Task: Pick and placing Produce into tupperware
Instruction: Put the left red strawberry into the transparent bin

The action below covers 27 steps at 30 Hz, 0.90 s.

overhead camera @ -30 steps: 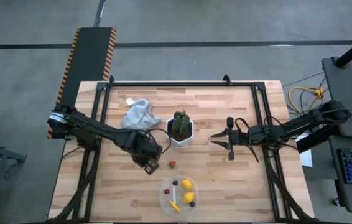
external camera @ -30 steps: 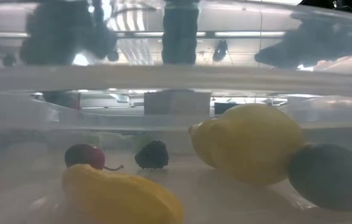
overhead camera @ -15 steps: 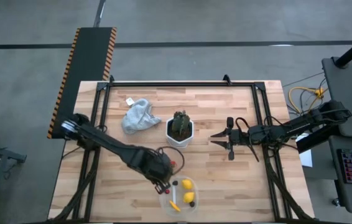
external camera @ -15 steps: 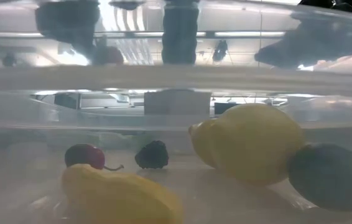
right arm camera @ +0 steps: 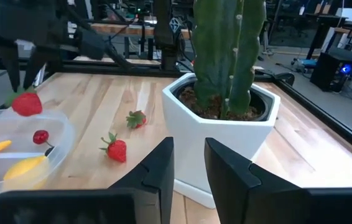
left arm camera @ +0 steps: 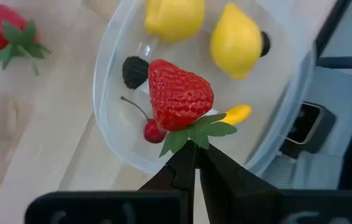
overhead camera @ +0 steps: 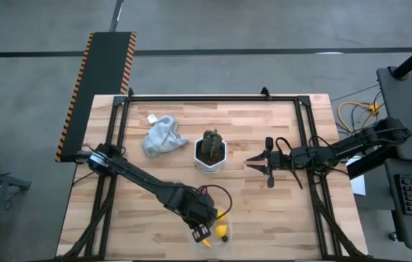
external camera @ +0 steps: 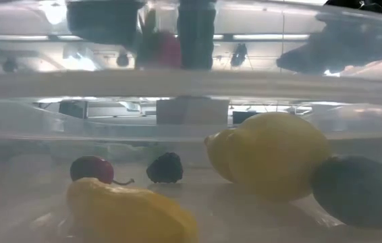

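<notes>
The clear round tub (overhead camera: 211,234) stands near the table's near edge. In it (left arm camera: 111,118) lie two yellow lemons (left arm camera: 237,40), a thin yellow piece (left arm camera: 238,113), a cherry (left arm camera: 153,131) and a blackberry (left arm camera: 135,71). My left gripper (overhead camera: 201,223) hangs over the tub, shut on a red strawberry (left arm camera: 180,93). The low view shows that strawberry (external camera: 164,48) above the tub's rim. Two more strawberries (right arm camera: 117,150) (right arm camera: 137,118) lie on the wood. My right gripper (overhead camera: 254,164) waits open, right of the plant pot. My left gripper pinches the strawberry's green leaf crown (left arm camera: 193,133) between its two fingertips (left arm camera: 186,163). It comes from above, and the red body points away from the fingers. The berry is lifted clear, over the tub's open top and above the fruit inside.
A white hexagonal pot with a green spiky plant (overhead camera: 210,151) stands mid-table, close in front of my right gripper (right arm camera: 226,130). A crumpled grey cloth (overhead camera: 162,135) lies just left of it. Another strawberry (left arm camera: 5,31) lies on the wood beside the tub.
My left gripper has travelled toward the near edge and to the right, from the bare wood left of the tub to a place over the tub, carrying the strawberry with it. In the low view the berry has come into sight above the rim.
</notes>
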{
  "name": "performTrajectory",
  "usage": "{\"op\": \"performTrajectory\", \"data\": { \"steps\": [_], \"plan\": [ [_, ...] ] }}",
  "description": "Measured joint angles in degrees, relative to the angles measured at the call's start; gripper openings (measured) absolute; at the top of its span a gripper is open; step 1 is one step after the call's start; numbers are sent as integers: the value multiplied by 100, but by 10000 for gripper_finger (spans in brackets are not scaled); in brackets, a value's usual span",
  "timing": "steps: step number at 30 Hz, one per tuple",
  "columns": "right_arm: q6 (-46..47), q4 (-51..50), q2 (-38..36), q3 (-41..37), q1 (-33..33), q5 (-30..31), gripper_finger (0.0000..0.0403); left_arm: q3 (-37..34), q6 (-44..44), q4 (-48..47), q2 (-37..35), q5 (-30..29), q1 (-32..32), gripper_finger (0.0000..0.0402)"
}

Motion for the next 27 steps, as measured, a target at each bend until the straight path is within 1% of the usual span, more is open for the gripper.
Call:
{"op": "performTrajectory", "data": {
  "steps": [4,11,18,27],
  "plan": [
    [-22,-1,0,0,0,-129,85,-13,-199,-22,150,43,-43,0],
    [-10,-2,1,0,2,-131,82,-22,-455,57,343,254,-74,0],
    [38,-44,2,0,11,-161,77,-22,-463,167,419,326,-78,0],
    [12,-48,2,0,13,-297,84,-22,-420,450,429,330,-78,0]
  ]
}}
